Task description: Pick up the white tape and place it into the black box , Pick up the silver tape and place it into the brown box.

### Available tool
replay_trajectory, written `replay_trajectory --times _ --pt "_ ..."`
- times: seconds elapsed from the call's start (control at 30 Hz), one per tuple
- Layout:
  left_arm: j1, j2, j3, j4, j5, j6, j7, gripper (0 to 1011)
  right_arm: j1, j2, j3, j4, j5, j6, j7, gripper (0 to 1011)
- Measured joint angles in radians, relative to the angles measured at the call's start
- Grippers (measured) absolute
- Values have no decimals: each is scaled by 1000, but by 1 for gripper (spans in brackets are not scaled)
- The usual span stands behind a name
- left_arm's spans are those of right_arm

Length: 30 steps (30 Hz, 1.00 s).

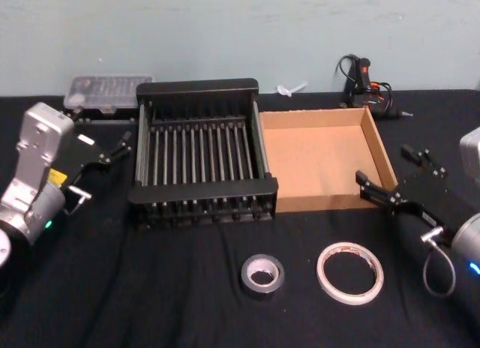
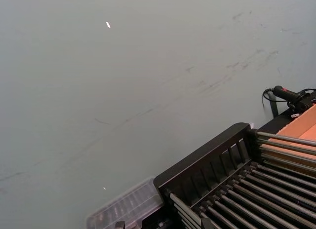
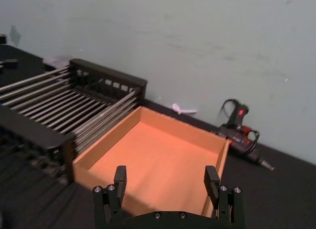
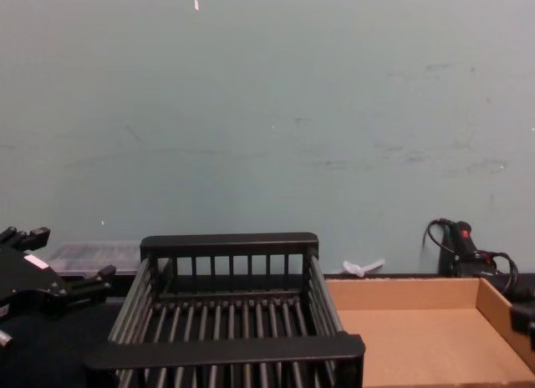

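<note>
A: Where are the 2 rolls being seen?

B: In the lower middle of the head view. The dark grey-silver duct tape roll [image 1: 263, 276] is lying flat on the black tablecloth [image 1: 150, 288], and the flat white tape roll [image 1: 349, 273] is lying just to its right, apart from it.

A: And the boxes?

B: The black slatted plastic crate [image 1: 202, 154] is standing at centre, with the shallow tan cardboard tray [image 1: 322, 159] touching its right side.

A: The grippers?

B: The left gripper [image 1: 105, 151] is being held spread at the left edge beside the crate. The right gripper [image 1: 401, 179] is being held spread at the right, by the tray's corner.
</note>
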Motion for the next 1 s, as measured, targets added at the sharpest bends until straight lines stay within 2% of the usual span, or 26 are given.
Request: replay_trajectory --times 0.13,0.43,0.73,1.0 --pt "0 0 0 0 0 0 0 1001 -59 17 18 -59 22 63 3 1002" --pt "0 0 0 0 0 0 0 1001 -124 30 40 -111 45 159 16 1002" --pt "0 0 0 0 0 0 0 1001 -159 31 54 -136 49 253 19 1002" --pt "0 0 0 0 0 0 0 1001 -162 22 55 -137 52 317 35 1002"
